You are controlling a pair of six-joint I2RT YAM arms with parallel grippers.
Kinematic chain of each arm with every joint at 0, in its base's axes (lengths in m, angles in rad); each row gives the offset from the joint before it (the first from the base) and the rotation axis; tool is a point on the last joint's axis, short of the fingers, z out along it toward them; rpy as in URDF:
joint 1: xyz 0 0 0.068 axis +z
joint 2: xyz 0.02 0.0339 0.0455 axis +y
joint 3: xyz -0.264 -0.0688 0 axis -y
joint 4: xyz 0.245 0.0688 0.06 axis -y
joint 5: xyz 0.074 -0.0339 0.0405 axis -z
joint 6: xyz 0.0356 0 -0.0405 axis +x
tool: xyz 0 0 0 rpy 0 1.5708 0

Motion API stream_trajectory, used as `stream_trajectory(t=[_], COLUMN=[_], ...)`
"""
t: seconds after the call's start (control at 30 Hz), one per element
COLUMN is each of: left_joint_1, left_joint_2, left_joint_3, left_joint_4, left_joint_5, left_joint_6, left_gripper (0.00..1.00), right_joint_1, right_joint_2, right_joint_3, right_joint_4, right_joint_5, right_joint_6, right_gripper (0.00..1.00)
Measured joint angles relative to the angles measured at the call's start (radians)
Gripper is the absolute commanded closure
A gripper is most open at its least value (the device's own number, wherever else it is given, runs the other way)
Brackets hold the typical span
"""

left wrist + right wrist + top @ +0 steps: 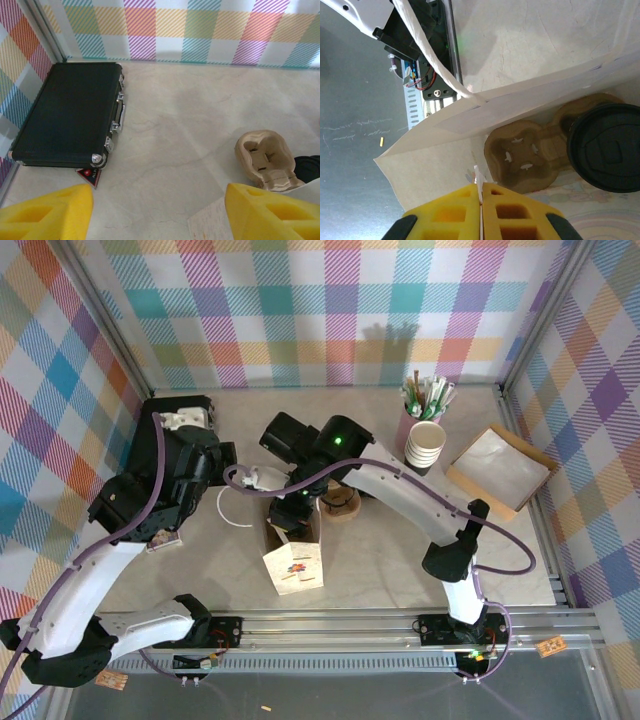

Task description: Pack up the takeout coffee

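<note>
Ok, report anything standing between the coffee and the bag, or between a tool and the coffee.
Nothing visible does. The takeout coffee sits in a pulp carrier, apparently already down inside the paper bag. The right tool is shut on the bag's edge above it, nothing between them.

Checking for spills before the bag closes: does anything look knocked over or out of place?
Nothing stands out. The takeout coffee sits lidded in the carrier inside the paper bag, no spill visible; the right gripper pinches the bag's rim.
</note>
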Motion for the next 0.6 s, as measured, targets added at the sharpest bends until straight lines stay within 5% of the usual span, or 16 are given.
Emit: stream_trajectory(t=[0.6], left_joint_1=[0.0], left_joint_2=[0.029], left_joint_3=[0.002], left_joint_4=[0.043], left_joint_5=[0.005], left_joint_6=[0.048], left_gripper=[0.29], right_joint_1=[0.006], right_joint_2=[0.0], right_joint_3=[0.019], right_joint_4=[-0.018], right_joint_5=[0.043], right_joint_6=[0.003], right_gripper=[0.61])
